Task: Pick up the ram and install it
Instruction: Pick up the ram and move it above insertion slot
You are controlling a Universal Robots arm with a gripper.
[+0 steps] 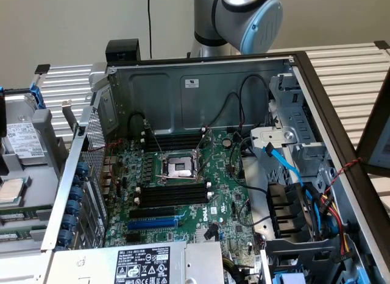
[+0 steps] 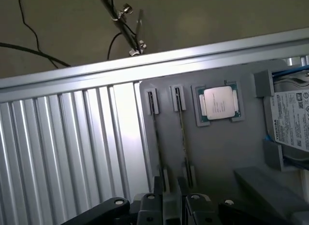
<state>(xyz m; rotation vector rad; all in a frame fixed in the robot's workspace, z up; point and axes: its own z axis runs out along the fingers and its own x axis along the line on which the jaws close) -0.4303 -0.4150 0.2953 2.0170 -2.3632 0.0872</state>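
1. Gripper (image 2: 170, 187) hangs over a grey parts tray (image 2: 227, 152). Its two dark fingers stand apart with nothing between them, so it carries nothing.
2. The ram (image 2: 182, 133) stands on its long edge in that tray, each end seated in a small pale holder. A second, matching stick (image 2: 156, 133) stands just beside it, parallel. A processor chip (image 2: 219, 103) lies in its own pocket near them, with a hard drive (image 2: 289, 119) beyond. The fingertips sit close to one end of the pair, and I cannot tell which stick they line up on.
3. In the exterior view the tray sits at the far left edge of the frame, outside the computer case (image 1: 201, 83). The long black slots (image 1: 173, 192) with white end clips lie at the centre of the frame on the green motherboard (image 1: 231, 198), well apart from the tray.
4. The ram looks light, stiff and thin, so probably brittle if bent or twisted.
5. Its faces look smooth and a pinch could slip. The best hold is likely square across the two flat faces, near the middle of the exposed upper edge.
6. The neighbouring stick leaves little room for a finger between the two.
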